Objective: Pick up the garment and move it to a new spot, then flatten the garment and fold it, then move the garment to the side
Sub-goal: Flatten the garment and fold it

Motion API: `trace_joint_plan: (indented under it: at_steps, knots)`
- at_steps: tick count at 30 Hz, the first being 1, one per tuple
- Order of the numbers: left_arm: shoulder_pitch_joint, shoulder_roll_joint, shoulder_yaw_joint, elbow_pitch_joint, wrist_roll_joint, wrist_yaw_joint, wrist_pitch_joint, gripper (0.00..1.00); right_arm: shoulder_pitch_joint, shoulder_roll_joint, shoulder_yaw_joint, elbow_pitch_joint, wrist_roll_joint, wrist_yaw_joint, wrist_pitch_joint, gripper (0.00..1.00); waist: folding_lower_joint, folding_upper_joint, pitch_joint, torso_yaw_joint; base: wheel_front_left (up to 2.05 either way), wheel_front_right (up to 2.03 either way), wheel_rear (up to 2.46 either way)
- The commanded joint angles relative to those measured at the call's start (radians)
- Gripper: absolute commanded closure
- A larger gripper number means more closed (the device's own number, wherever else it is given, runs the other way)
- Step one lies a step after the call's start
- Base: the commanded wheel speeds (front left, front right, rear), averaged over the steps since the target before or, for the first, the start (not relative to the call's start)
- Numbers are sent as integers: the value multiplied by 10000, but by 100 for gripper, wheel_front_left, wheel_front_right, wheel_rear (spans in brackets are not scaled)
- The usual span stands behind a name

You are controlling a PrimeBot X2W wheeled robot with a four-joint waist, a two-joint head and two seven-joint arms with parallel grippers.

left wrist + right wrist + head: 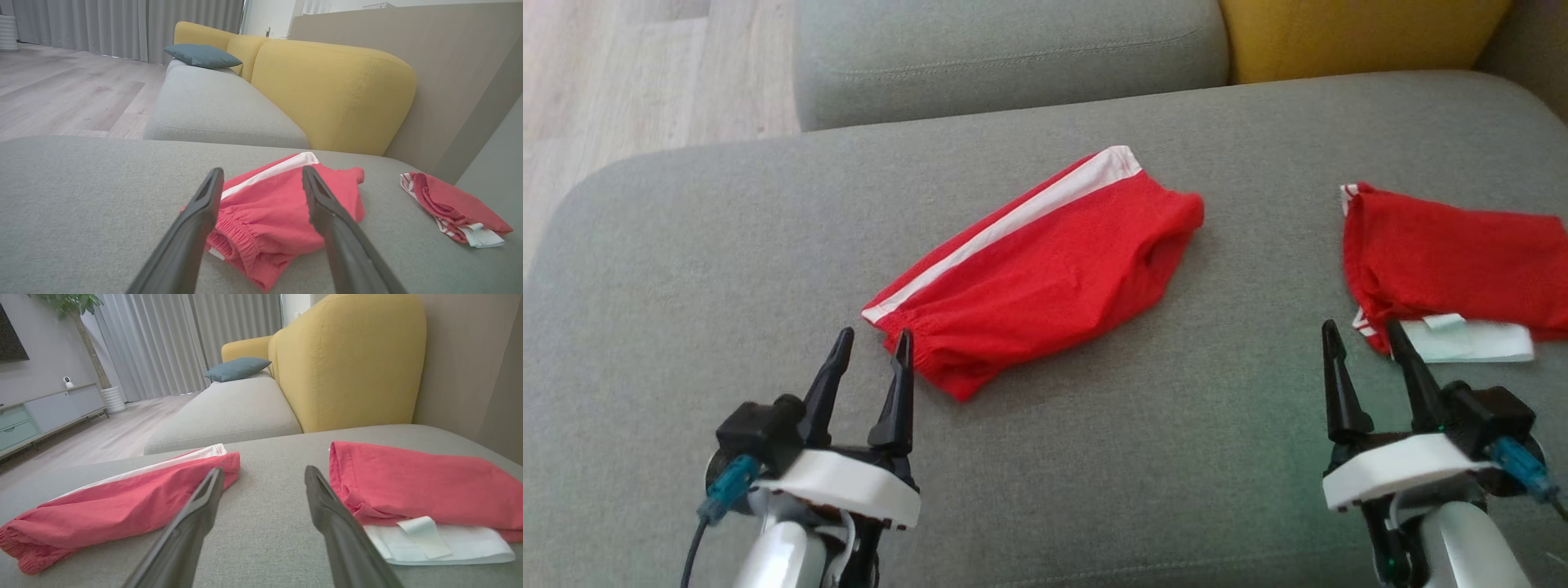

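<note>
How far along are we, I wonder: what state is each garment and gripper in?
Red shorts: not yet folded, lying loose on the sofa.
Other red garment: folded, set at the right, white tag showing.
Left gripper: open, empty, beside the shorts.
Right gripper: open, empty, near the other garment.

My left claw (875, 332) and right claw (1361, 324) are built alike. Each has two long black fingers (827, 384), broad at the root and tapering to a blunt tip. They rise from a curved white plate (849, 482). A boxy black block (756, 429) sits on the outer side of each plate, with a translucent blue plug (727, 482) stuck in it. A thin dark cable (690, 555) trails from the left plug. Below the plates my forearms (776, 559) are smooth silver-grey. A small green light (1388, 563) glows low on the right wrist.
</note>
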Motion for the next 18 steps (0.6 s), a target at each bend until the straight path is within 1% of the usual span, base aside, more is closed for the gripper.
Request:
trace_joint_plan:
  at_steps: [1, 4, 8, 9, 16, 18]
  knots:
    - [-456, -24, 395, -318, 99, -81, -60, 0, -235, 30, 144, -447, -57, 63, 128, 0, 0, -1, 148, 127, 0, 0, 0]
    - [-619, -42, 359, -288, 140, -154, -60, 0, -361, 119, -49, -522, 235, 63, 482, 0, 0, -1, 444, 346, 0, 0, 0]
    - [-898, -53, 249, -235, 149, -229, -61, 0, -857, 215, -312, -360, 1183, 63, 1193, 0, 0, -1, 1033, 743, 0, 0, 0]
    - [-898, -53, 249, -235, 149, -229, -61, 0, -857, 215, -312, -360, 1183, 63, 1193, 0, 0, -1, 1033, 743, 0, 0, 0]
    - [-1410, -56, -32, -161, 49, -249, -61, 0, -2306, 255, -921, 723, 3767, 63, 2571, 0, 0, -1, 2000, 1548, 0, 0, 0]
    - [-1531, -57, -121, -134, 27, -259, -61, 0, -2755, 257, -1083, 1172, 4263, 63, 2878, 0, 0, -1, 2198, 1769, 0, 0, 0]
